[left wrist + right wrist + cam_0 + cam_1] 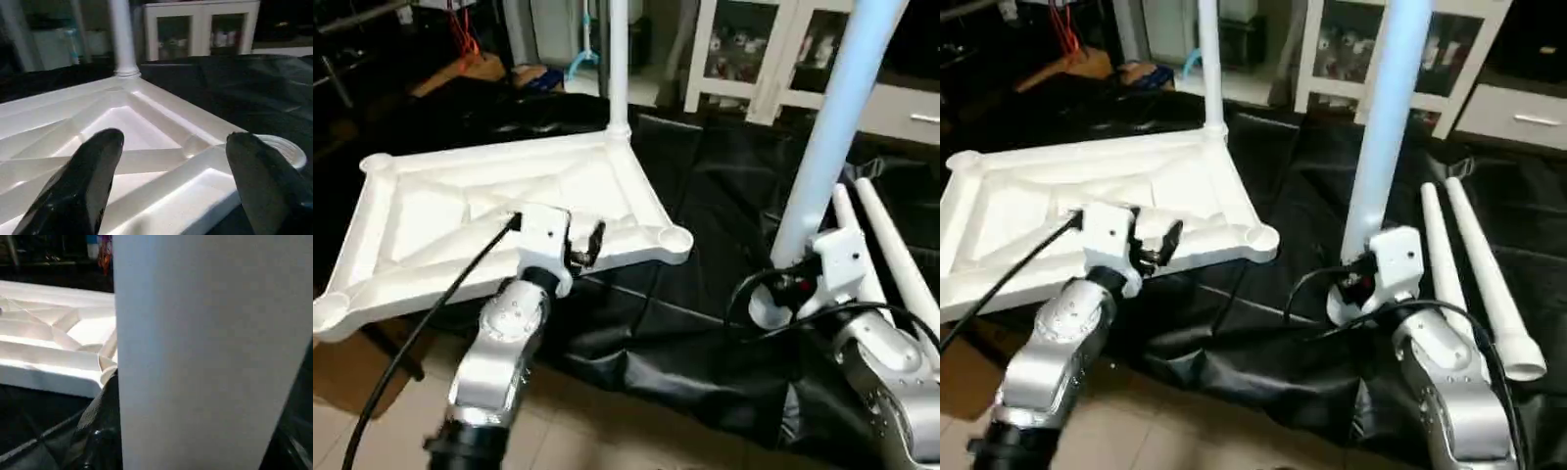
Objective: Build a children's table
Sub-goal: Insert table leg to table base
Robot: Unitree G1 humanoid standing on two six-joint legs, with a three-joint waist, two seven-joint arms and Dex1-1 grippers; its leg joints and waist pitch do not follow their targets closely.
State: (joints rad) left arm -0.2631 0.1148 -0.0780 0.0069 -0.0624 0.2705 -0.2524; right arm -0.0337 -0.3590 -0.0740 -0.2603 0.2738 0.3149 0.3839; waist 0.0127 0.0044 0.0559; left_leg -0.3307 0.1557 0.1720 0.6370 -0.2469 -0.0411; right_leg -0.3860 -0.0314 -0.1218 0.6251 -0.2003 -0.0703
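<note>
The tabletop [499, 211] lies upside down on the black-draped worktop [705, 196], one leg [618, 59] standing in its far corner. The left gripper [582, 245] hovers over its near edge, jaws wide and empty. The right gripper [1356, 279] grips another leg [1386, 127] upright beside the tabletop.

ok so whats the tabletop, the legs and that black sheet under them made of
Tabletop: looks like moulded white plastic, semi-gloss; the ribs and round corner sockets are formed in one piece.
Legs: smooth white tubes, probably plastic too, with a soft sheen and open hollow ends.
Black sheet: seems a thin glossy plastic or coated fabric; it wrinkles and catches highlights along the folds.
</note>
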